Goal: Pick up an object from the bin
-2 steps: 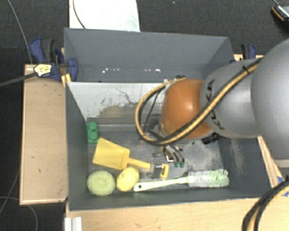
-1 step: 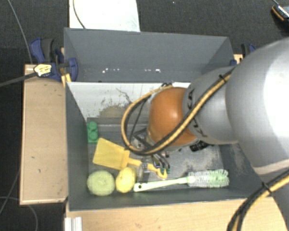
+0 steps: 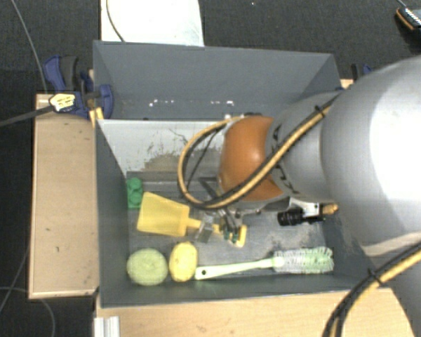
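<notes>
Item: yellow wedge-shaped plastic piece (image 3: pixel 161 216), left-centre of bin (image 3: pixel 116 188) floor, between green cylinder (image 3: pixel 134 192) and yellow ball (image 3: pixel 183 260). Pincer (image 3: pixel 221 232) just beside its narrow right end; open or closed: cannot tell. Likely light, stiff, smooth; best gripped across narrow end.

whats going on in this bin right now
A robot arm is down in the grey bin, with its gripper low over the middle of the floor. The gripper is beside the narrow end of a yellow wedge-shaped thing. Nothing can be seen to be held yet. In front of it lie a white brush with green bristles, a yellow lemon-like ball and a green ball.
</notes>
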Tool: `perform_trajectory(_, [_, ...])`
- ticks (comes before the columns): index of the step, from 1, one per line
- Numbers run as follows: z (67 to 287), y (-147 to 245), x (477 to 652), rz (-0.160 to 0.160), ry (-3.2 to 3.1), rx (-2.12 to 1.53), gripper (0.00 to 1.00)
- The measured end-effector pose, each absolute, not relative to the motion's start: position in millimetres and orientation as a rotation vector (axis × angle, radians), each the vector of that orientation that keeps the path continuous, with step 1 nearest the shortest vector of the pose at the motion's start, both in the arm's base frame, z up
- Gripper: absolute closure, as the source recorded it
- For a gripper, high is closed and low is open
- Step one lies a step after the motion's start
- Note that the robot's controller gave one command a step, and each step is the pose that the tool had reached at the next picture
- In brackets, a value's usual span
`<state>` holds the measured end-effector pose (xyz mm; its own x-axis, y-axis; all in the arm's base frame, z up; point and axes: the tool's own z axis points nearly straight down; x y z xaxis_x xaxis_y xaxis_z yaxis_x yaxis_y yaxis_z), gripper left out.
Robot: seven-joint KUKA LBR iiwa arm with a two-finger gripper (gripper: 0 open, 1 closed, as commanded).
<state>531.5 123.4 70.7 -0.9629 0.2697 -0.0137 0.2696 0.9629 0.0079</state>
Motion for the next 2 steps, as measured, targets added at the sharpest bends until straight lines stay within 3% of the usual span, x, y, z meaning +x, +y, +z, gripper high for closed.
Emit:
perform_trajectory(1, [71.1,123.4,531.4,0.009,3.098,0.425,1.00])
perform_trajectory(2, [100.1,122.5,528.4,0.004,3.109,0.423,1.00])
